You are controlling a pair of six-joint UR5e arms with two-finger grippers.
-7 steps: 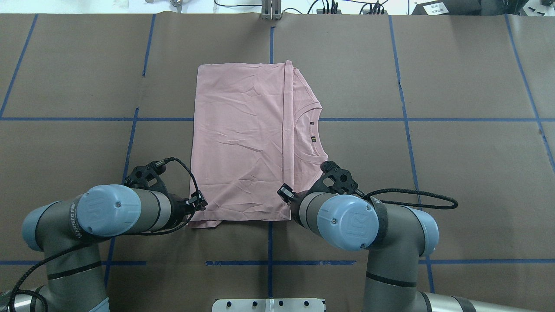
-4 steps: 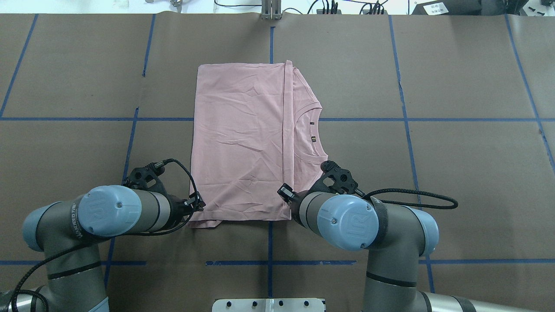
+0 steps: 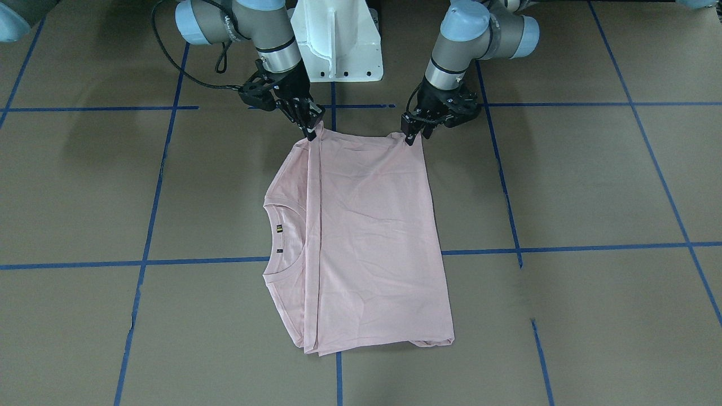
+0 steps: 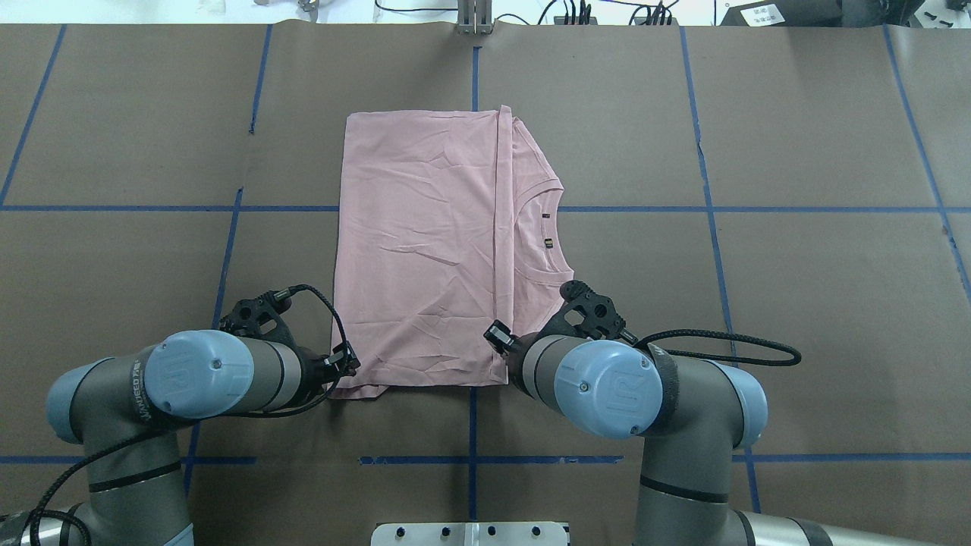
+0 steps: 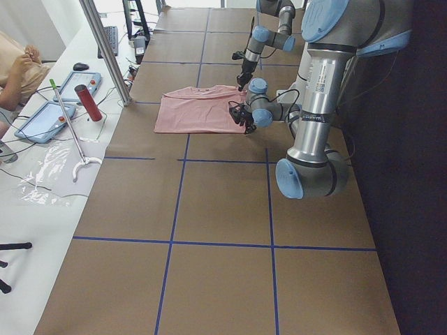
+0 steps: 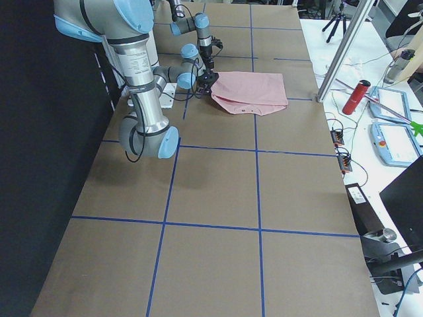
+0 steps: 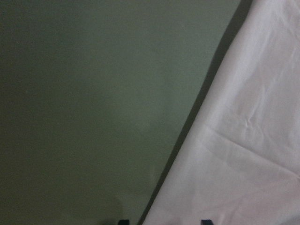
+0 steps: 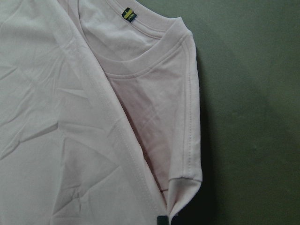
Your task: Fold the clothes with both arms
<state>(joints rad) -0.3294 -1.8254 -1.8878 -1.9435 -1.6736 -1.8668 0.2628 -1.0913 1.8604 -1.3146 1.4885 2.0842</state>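
The pale pink T-shirt (image 4: 425,250) lies folded lengthwise on the brown table, plain side up, with its collar (image 3: 282,237) showing at one side. My right gripper (image 3: 313,131) is shut on the near collar-side corner, and in the right wrist view the cloth (image 8: 56,117) gathers into its tip (image 8: 161,219). My left gripper (image 3: 410,137) sits at the other near corner (image 4: 337,390). In the left wrist view its two tips stand apart at the bottom edge, open, with the cloth (image 7: 248,164) between them.
The white pedestal base (image 3: 338,39) stands just behind both grippers. Blue tape lines (image 4: 470,459) cross the brown table cover. Beyond the table's far edge are a metal post (image 5: 105,49), a red bottle (image 5: 89,102), tablets and a seated person's arm (image 5: 17,70).
My left arm has shifted slightly toward the shirt and the robot's side, its gripper settling at the near corner. The right arm and the shirt have not moved.
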